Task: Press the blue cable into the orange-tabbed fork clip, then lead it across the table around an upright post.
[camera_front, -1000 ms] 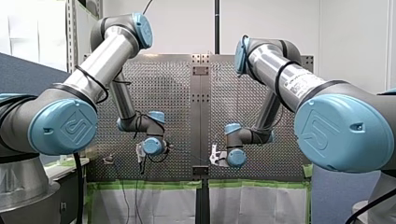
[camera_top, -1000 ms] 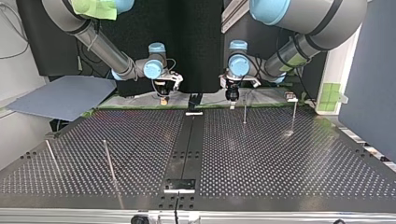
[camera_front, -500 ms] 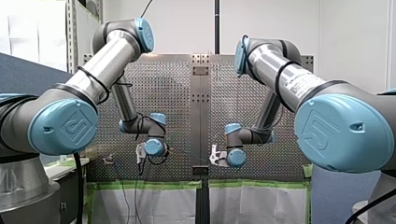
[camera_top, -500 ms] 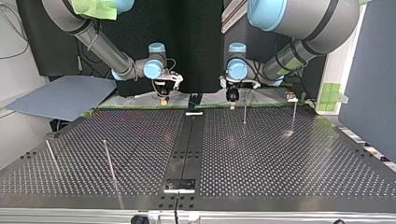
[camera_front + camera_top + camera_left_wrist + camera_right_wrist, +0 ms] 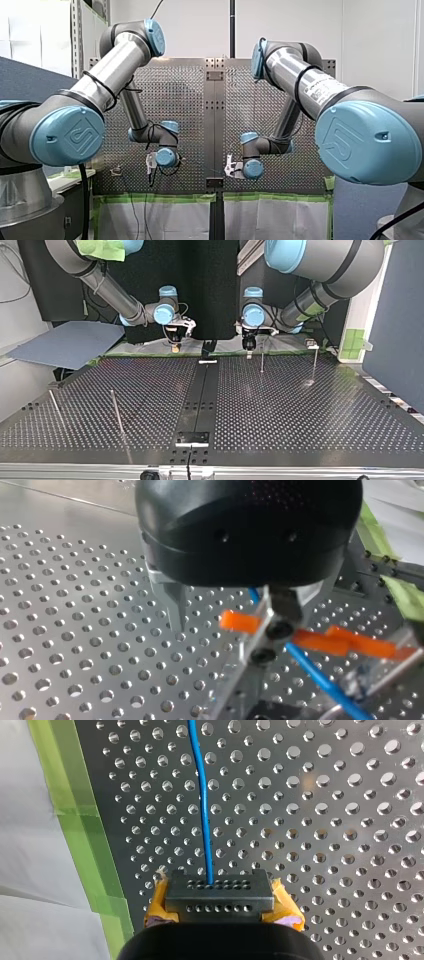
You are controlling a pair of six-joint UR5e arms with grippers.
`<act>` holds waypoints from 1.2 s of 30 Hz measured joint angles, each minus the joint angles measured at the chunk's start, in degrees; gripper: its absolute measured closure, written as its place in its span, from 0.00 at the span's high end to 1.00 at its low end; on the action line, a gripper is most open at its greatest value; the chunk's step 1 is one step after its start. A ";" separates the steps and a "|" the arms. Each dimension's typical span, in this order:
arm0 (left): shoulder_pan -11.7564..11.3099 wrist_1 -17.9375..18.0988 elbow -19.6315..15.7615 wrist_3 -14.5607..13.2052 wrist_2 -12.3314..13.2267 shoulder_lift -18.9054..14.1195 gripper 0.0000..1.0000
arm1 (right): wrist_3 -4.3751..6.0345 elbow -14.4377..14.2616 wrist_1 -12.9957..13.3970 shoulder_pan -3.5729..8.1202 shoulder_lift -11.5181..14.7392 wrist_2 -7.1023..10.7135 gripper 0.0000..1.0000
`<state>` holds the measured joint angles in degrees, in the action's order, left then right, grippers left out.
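Between my right gripper's [image 5: 218,886] yellow pads [image 5: 159,896] the blue cable [image 5: 202,795] sits pinched; my left gripper [image 5: 230,625] stands spread beside it.

The cable [image 5: 202,795] ahead of my right hand [image 5: 220,890] is bright blue, against a silver-grey tabletop [image 5: 340,820] patterned with even rows of round holes and edged with lime-green tape [image 5: 75,800]. That hand's pads [image 5: 286,907] are yellow-orange. My left hand [image 5: 227,617] is glossy black with metal fingers [image 5: 176,602]; the fork clip [image 5: 252,640] beneath it has orange tabs [image 5: 240,621].
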<state>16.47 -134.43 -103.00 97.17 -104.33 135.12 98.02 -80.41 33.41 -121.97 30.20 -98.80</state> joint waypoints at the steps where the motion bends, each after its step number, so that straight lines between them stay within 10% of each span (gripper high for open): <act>1: 0.03 -0.03 0.00 0.00 -0.01 0.00 0.88 | 0.00 0.00 0.01 0.00 0.00 0.00 0.00; 7: 0.29 -0.08 0.01 -0.14 -1.20 0.00 0.11 | 0.00 0.01 0.00 0.14 -0.01 0.00 0.00; 10: 0.42 -0.15 0.01 -0.71 -2.45 -0.01 0.01 | 0.00 0.00 0.00 0.17 -0.01 0.00 0.00; 22: 0.69 -0.70 0.01 -2.27 -5.71 -0.03 0.01 | -0.09 0.01 0.00 0.12 -0.02 -0.01 0.00; 36: 2.77 -5.50 2.38 -3.37 -5.53 -2.70 0.01 | -3.38 -0.05 -4.42 -0.36 4.78 -0.88 0.00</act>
<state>19.24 -139.93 -100.62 93.80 -109.87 132.42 94.63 -80.46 28.99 -122.33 34.97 -99.67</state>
